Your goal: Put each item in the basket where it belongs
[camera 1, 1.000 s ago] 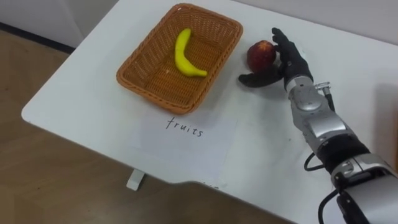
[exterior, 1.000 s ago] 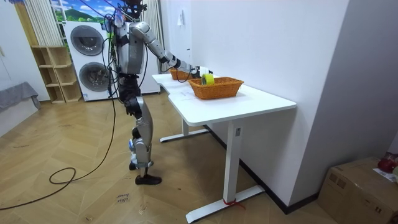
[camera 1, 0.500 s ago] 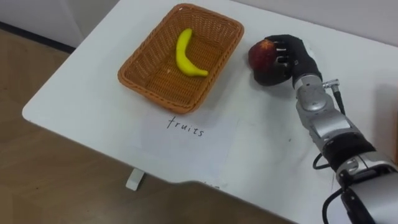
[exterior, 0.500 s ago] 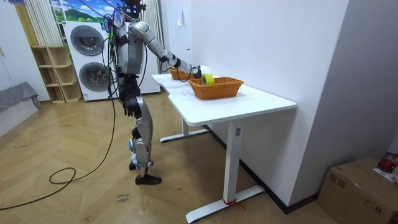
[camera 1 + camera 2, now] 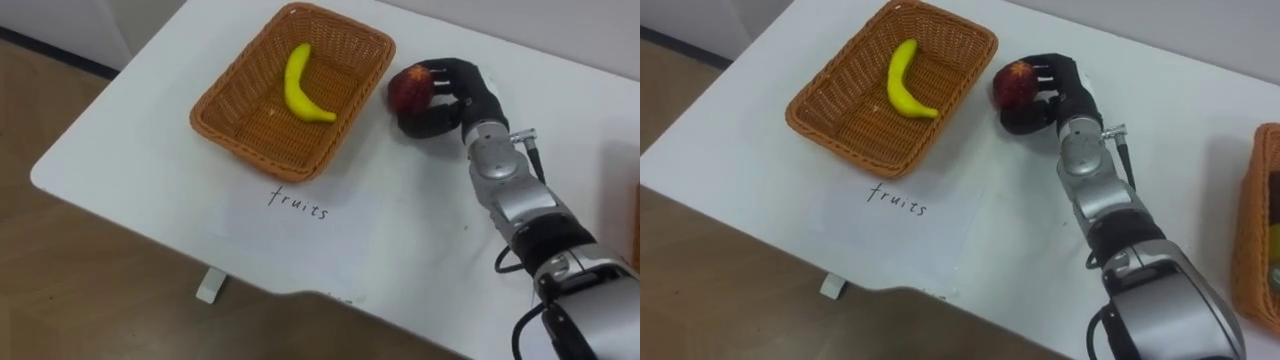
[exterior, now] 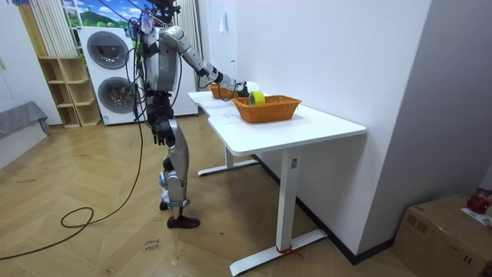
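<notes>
On the white table [image 5: 140, 140] I see a banana [image 5: 295, 88] in the basket [image 5: 245, 125], with a paper sheet [image 5: 300, 225] before it. Just right of the basket, the right hand [image 5: 462, 92] curls around the apple [image 5: 406, 90]. There is wooden floor [image 6: 92, 231] underfoot and washing machines [image 6: 108, 69] behind.

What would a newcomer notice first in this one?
The right hand stands out, curled round a red apple just right of the basket. Next comes the yellow banana, lying alone in that wicker basket. A paper label lies on the white table in front of it.
</notes>
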Controlling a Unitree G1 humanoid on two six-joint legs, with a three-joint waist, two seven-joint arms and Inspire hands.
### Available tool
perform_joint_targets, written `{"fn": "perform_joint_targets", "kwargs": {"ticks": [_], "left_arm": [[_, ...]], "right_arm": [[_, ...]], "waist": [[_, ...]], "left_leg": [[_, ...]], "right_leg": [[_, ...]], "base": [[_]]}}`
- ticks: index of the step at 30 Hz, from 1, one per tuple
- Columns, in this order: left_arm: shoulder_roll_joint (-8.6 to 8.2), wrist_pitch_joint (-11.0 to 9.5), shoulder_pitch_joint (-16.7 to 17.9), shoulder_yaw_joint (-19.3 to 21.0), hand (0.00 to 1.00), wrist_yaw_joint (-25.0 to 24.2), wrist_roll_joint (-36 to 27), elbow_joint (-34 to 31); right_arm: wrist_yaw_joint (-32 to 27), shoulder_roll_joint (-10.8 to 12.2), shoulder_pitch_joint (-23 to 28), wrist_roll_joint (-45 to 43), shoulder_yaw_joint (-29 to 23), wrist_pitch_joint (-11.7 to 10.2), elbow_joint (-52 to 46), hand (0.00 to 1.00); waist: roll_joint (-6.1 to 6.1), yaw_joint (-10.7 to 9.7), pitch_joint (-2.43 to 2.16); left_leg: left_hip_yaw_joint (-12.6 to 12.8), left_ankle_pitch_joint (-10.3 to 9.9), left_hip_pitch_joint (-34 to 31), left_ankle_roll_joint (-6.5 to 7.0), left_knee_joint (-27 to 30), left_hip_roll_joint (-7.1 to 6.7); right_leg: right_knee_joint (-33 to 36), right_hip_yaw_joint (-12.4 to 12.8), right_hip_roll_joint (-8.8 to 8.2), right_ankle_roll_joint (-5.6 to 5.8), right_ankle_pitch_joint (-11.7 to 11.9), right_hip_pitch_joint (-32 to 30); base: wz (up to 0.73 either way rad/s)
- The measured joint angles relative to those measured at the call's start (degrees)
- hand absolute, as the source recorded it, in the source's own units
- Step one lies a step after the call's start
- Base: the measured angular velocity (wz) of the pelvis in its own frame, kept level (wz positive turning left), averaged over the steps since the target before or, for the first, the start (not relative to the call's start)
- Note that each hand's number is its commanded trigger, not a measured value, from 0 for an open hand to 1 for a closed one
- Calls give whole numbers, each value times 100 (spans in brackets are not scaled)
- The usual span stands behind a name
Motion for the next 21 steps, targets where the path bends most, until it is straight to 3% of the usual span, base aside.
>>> {"fn": "perform_joint_targets", "kwargs": {"ticks": [12,21], "left_arm": [[6,1,5,26,0,-5,3,25],[-2,-6,96,447,0,89,4,-109]], "right_arm": [[55,15,5,77,-77,10,4,100],[67,22,33,326,-268,135,-112,100]], "waist": [[-4,-13,-2],[-5,-197,-20]], "left_leg": [[-1,1,1,-1,20,-2],[-20,1,8,-1,107,-7]], "right_leg": [[2,-3,-2,0,0,6],[-13,-85,-10,0,0,57]], "base": [[0],[4]]}}
